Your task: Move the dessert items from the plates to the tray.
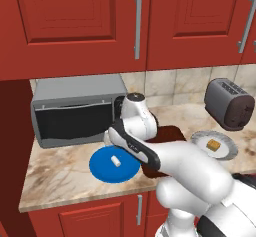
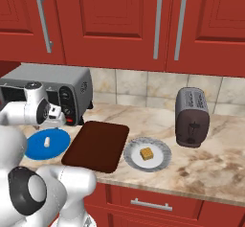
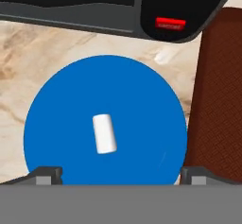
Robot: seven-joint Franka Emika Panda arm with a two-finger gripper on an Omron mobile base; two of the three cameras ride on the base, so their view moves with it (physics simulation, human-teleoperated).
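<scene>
small white cylinder (image 3: 104, 133) lying on round bright blue plate (image 3: 56, 124)
claw (image 3: 118, 175) spread wide above; flat dark reddish-brown tray (image 3: 215, 100) cut off at edge.

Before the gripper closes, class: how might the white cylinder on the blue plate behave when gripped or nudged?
The white cylinder lies on its side on the flat blue plate, so a nudge would probably roll it. It is tiny beside the plate, so likely light. It looks marshmallow-like, perhaps squashy under the fingertips.
</scene>
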